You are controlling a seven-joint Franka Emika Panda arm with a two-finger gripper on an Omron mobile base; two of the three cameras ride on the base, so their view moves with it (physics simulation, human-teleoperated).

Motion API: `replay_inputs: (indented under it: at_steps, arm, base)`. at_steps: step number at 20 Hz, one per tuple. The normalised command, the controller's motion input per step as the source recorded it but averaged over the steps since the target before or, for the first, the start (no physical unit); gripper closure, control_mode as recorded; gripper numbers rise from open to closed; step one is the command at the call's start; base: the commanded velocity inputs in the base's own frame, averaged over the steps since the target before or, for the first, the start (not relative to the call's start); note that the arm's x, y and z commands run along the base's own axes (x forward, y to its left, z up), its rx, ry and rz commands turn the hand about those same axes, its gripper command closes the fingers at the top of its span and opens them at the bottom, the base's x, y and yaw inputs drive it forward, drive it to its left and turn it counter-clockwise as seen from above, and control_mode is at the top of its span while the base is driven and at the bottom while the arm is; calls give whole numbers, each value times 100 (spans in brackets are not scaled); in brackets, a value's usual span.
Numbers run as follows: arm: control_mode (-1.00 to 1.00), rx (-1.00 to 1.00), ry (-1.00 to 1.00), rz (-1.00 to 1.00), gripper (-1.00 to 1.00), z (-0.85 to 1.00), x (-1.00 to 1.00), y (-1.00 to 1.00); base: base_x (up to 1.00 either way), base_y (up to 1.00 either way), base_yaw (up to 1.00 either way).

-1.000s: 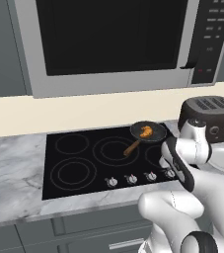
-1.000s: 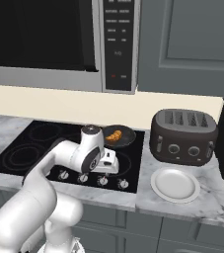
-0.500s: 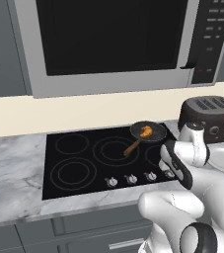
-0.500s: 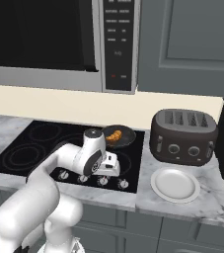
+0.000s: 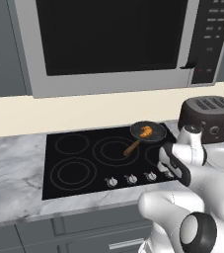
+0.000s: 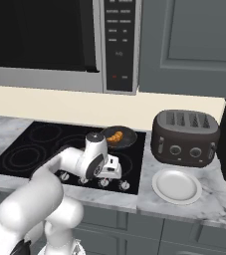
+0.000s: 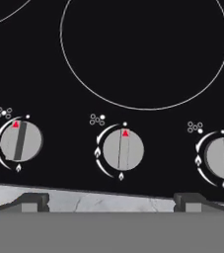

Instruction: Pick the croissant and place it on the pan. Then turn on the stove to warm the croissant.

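The croissant [image 5: 145, 131] is already set in the pan [image 5: 148, 132]. The middle knob [image 7: 123, 149] lies dead ahead of the wide-spread, empty tool [image 7: 111, 201], on the stove [image 7: 44, 74].

I see a grey marble bench [image 5: 15, 163] under the microwave [image 5: 108, 44], cream wall [image 5: 59, 116] between them, grey cabinets [image 6: 189, 45] beside it.
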Motion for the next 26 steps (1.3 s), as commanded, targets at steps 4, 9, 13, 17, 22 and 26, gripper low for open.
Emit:
replay_inputs:
  at_steps: [4,9,13,17,22,26]
  arm:
    - [-100,0,0,0,-100,-10,13,-1]
    - [-100,0,1,0,-100,-8,6,-5]
    - [-100,0,0,0,-100,-10,6,-2]
    - [-100,0,0,0,-100,-10,6,0]
    - [-100,0,1,0,-100,-10,3,0]
    - [-100,0,1,0,-100,-12,8,-1]
  base:
    - [0,0,0]
    - [0,0,0]
    - [0,0,0]
    - [0,0,0]
    - [0,0,0]
    - [0,0,0]
